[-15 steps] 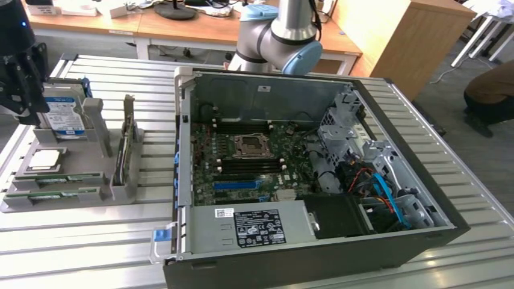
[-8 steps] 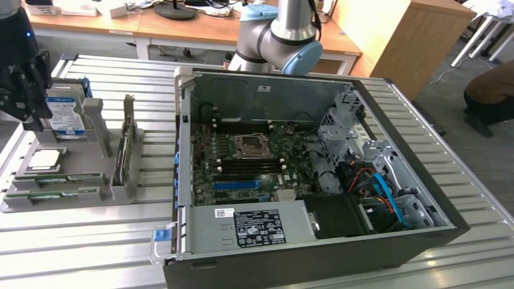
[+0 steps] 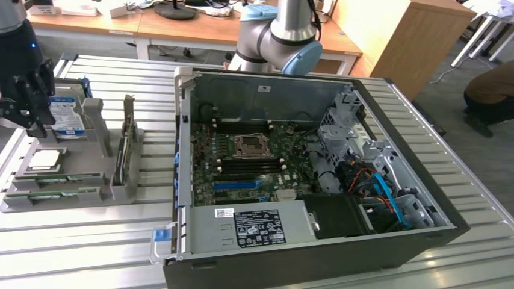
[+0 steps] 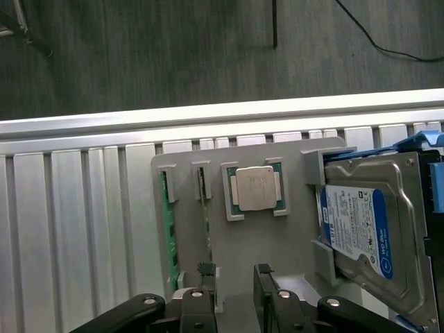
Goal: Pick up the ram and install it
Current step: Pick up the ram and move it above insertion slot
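Black two-finger gripper (image 4: 232, 295) open, empty, over grey holder tray (image 4: 277, 243); long thin green circuit-board ram (image 4: 167, 222) slotted nearby, untouched.

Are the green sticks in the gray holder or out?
In. Both green sticks sit on edge in the gray holder's slots; the open pincer near them holds nothing.

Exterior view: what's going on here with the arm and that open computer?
A robot arm's gripper hovers over the grey holder beside the open computer case. Its fingers are open and hold nothing. The ram sticks lie in their slots in the holder, alongside the processor and the hard drive. No ram has been picked up yet.
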Controlling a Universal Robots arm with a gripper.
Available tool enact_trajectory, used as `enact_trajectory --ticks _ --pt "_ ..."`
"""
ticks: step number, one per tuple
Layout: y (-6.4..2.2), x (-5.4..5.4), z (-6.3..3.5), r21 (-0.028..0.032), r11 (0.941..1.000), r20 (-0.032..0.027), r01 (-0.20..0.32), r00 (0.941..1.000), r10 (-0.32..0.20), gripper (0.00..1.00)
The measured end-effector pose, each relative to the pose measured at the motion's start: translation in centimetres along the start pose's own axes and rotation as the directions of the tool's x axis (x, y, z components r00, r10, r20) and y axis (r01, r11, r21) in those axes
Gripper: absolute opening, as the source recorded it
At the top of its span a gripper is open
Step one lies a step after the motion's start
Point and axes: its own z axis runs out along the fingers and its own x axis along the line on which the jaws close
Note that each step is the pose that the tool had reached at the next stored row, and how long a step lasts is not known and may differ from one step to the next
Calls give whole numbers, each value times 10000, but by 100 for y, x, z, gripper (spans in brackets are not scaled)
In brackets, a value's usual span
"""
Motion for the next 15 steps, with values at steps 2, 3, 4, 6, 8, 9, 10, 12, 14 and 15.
enact_trajectory --ticks 2,3,4,6,8,9,10,12,14,15 --pt "-2 1 35 -1 10000 -1 1 10000 -1 36" --pt "-2 1 52 0 10000 0 1 10000 -1 36" --pt "-3 2 68 -1 10000 0 2 10000 -2 36" --pt "-4 2 102 0 10000 0 3 10000 -3 36" --pt "-5 3 134 -1 10000 -1 4 10000 -4 36" --pt "-6 4 151 -1 10000 -1 4 10000 -4 36" --pt "-7 4 167 0 10000 0 4 10000 -4 36" --pt "-8 5 197 0 10000 0 5 10000 -5 36" --pt "-9 5 228 0 10000 0 6 10000 -6 36" --pt "-10 6 243 0 10000 0 7 10000 -7 36"
